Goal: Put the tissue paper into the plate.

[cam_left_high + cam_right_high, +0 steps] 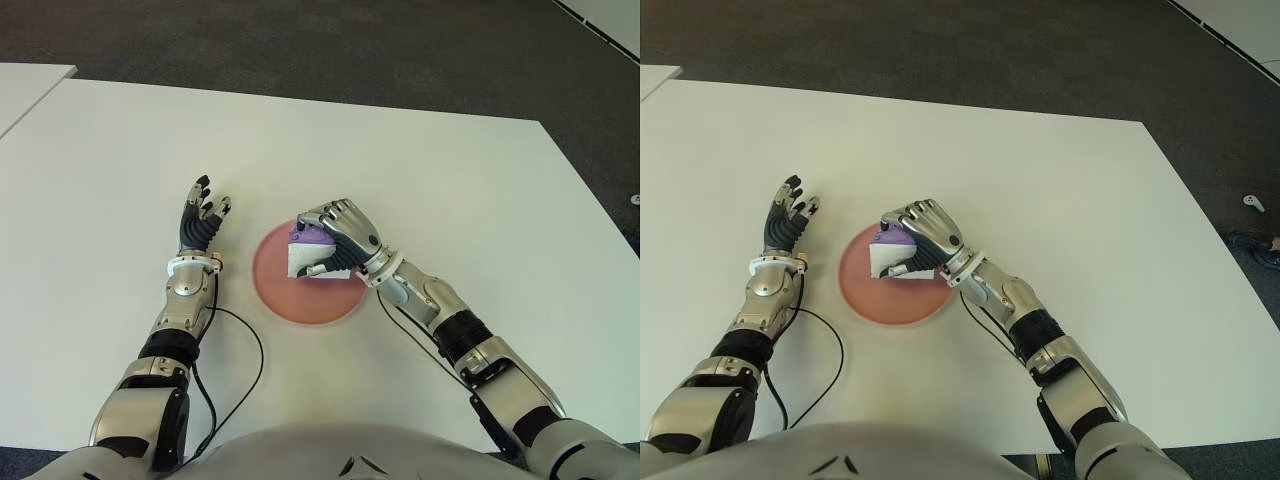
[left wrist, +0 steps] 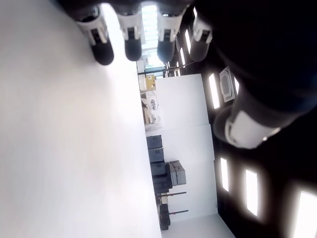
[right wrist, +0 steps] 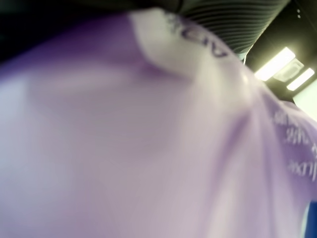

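Observation:
A purple and white tissue pack is over the pink round plate in the middle of the white table. My right hand is curled around the pack from the right side, above the plate's upper right part. The pack's purple wrapper fills the right wrist view. Whether the pack touches the plate is unclear. My left hand shows to the left of the plate with its fingers spread and holding nothing.
A black cable loops on the table near my left forearm. The white table ends at dark carpet at the back and right. A second white table's corner shows at the far left.

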{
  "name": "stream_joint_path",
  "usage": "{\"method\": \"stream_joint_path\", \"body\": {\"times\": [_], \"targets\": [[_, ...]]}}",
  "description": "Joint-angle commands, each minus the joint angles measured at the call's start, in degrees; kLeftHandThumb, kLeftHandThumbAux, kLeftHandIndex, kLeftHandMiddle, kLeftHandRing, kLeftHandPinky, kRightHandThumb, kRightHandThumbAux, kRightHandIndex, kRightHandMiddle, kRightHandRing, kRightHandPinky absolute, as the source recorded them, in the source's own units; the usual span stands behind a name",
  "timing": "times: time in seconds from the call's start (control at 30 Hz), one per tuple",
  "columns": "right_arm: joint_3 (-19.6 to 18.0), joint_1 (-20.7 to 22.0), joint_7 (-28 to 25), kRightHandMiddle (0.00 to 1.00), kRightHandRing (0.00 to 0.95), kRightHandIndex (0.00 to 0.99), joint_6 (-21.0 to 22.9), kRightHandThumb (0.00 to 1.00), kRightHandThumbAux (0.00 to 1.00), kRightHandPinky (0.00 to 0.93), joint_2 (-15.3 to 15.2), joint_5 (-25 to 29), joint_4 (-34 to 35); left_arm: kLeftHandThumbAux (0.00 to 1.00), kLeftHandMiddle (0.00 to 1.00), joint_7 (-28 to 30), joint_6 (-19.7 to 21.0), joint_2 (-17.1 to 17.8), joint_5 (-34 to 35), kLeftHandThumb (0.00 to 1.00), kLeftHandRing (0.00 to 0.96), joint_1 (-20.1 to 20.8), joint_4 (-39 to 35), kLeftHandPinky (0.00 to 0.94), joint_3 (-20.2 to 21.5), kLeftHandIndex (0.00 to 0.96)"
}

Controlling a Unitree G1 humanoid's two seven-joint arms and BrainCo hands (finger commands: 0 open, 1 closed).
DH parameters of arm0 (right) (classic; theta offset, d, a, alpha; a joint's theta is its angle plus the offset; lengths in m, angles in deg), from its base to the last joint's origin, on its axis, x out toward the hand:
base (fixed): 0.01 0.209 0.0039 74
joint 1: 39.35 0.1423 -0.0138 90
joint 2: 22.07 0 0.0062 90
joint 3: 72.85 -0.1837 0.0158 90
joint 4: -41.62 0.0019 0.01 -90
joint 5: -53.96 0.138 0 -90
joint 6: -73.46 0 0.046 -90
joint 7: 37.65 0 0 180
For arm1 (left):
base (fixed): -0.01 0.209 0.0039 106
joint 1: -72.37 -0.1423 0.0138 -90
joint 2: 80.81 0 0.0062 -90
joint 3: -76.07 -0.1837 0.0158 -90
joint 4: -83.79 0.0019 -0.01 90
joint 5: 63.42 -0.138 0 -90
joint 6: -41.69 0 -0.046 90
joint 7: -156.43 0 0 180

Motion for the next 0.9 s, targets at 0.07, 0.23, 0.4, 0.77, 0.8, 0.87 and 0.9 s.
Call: {"method": "stream_joint_path", "body": {"times": [0.07, 0.23, 0.4, 0.77, 0.8, 0.87, 0.9], "targets": [[-0.6, -0.9, -1.7, 0.779, 0.781, 0.443, 3.9, 0.752, 0.705, 0.781, -0.4, -0.7, -1.4, 0.637, 0.039, -0.2, 1.1, -0.5, 0.3, 0.194, 0.039, -2.2, 0.8, 0.082, 0.6, 0.033], [-0.4, -1.1, -0.4, 0.778, 0.788, 0.443, 6.1, 0.752, 0.704, 0.801, -0.3, -1.7, -1.4, 0.642, 0.038, -0.1, 0.8, -0.5, 0.3, 0.188, 0.039, -2.3, 0.8, 0.081, 0.7, 0.038], [0.3, -0.7, 1.5, 0.785, 0.801, 0.443, 7.0, 0.753, 0.704, 0.818, -0.1, -2.7, -2.9, 0.640, 0.038, 0.4, 1.0, -0.7, 0.9, 0.195, 0.040, -2.3, 0.7, 0.088, 1.0, 0.040], [2.1, 0.3, 4.9, 0.787, 0.798, 0.444, 4.6, 0.753, 0.704, 0.805, 0.3, -2.6, -8.1, 0.612, 0.041, 0.5, 1.4, -0.6, 0.1, 0.196, 0.042, -2.4, 0.4, 0.079, 0.7, 0.037], [2.2, 0.3, 5.1, 0.787, 0.798, 0.444, 4.4, 0.753, 0.703, 0.806, 0.3, -2.6, -8.4, 0.611, 0.041, 0.4, 1.4, -0.6, 0.1, 0.195, 0.041, -2.4, 0.4, 0.076, 0.7, 0.036], [2.5, 0.4, 5.3, 0.786, 0.798, 0.444, 4.0, 0.753, 0.703, 0.805, 0.3, -2.6, -9.0, 0.610, 0.041, 0.3, 1.4, -0.6, -0.1, 0.192, 0.040, -2.5, 0.2, 0.071, 0.6, 0.034], [2.6, 0.4, 5.3, 0.784, 0.796, 0.444, 3.9, 0.753, 0.703, 0.805, 0.3, -2.6, -9.1, 0.610, 0.041, 0.3, 1.4, -0.6, -0.1, 0.191, 0.040, -2.6, 0.1, 0.075, 0.6, 0.032]]}}
